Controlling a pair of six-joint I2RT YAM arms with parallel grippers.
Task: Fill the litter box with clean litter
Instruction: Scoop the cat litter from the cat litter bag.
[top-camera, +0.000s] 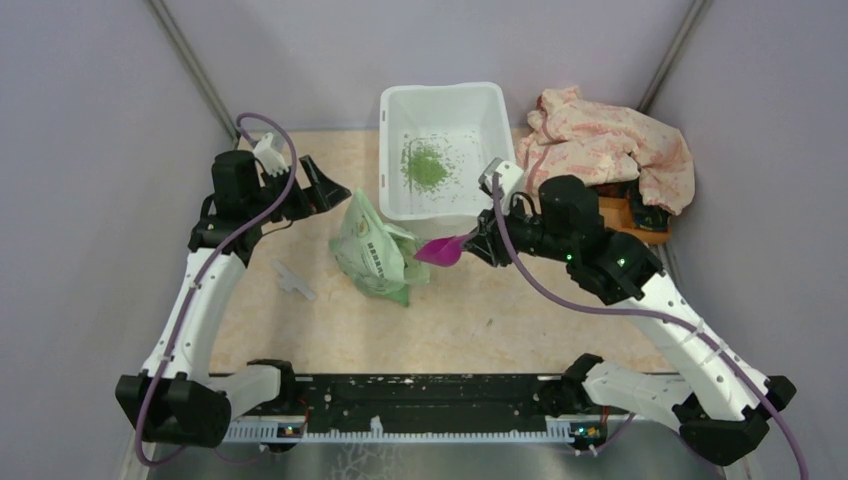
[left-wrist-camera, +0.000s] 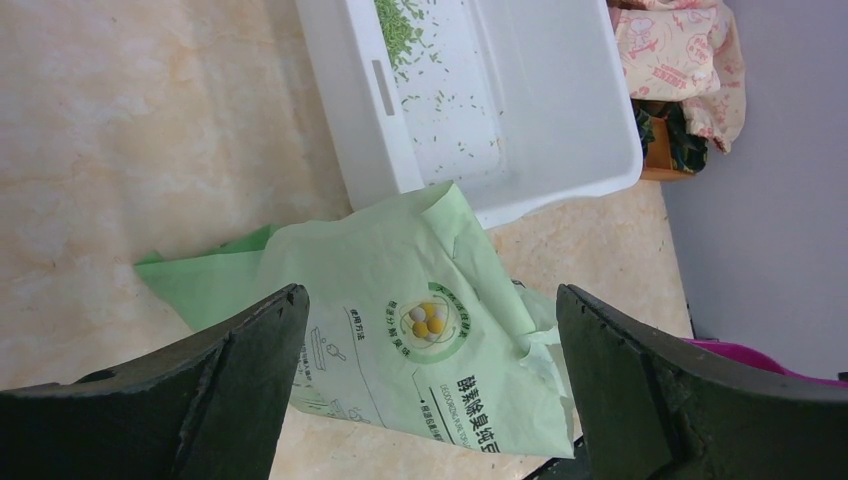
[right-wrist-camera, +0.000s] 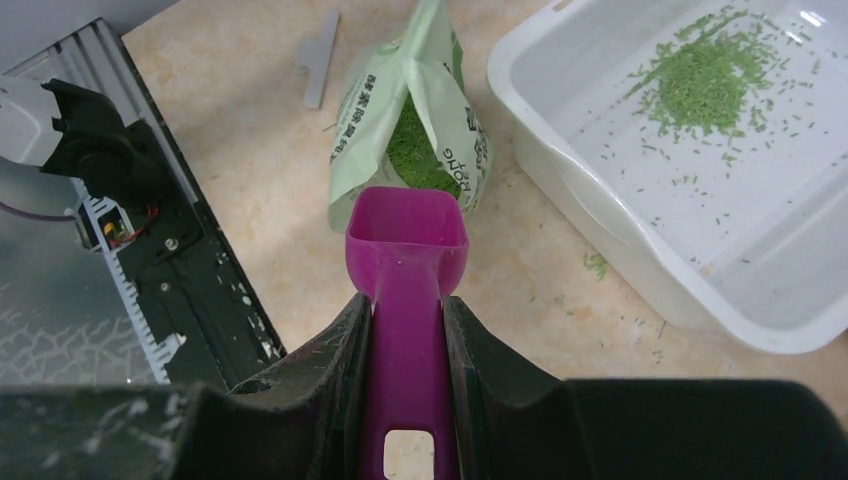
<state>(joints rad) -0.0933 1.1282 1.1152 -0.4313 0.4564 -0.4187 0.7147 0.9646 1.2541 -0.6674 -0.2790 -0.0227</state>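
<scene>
Left claw (top-camera: 322, 187), jaws wide and holding nothing, hovers at 10 o'clock of the green bag (top-camera: 375, 255), which is slumped on the bench (top-camera: 500, 310). Right claw (right-wrist-camera: 405, 300), narrowed on the handle of the magenta scoop (right-wrist-camera: 408, 240), points the bowl at the bag's mouth. The bowl looks empty, though its depth reads poorly. Litter box (top-camera: 395, 110), at 1 o'clock of the bag, holds a thin pile of clean litter (top-camera: 425, 165). Best practice: pin the bag's lip, enter low, lift level.
</scene>
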